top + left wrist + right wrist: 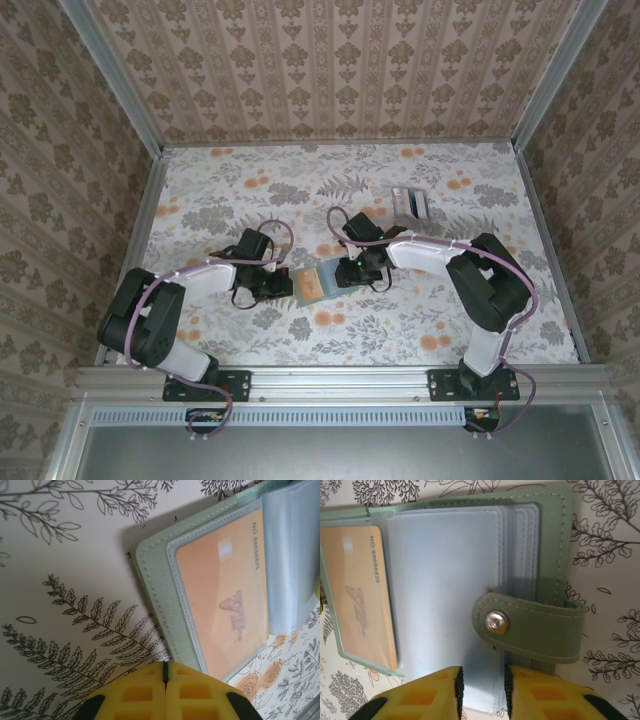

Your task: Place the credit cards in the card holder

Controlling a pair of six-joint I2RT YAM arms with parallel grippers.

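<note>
Sage-green card holder with orange card on floral-patterned table.

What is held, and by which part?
Nothing clamped. The right gripper straddles a clear sleeve of the card holder at its edge, jaws apart; the left gripper is shut, empty.

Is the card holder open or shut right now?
Open: the card holder lies spread, clear sleeves exposed, snap strap unfastened, an orange card in one sleeve.
</note>
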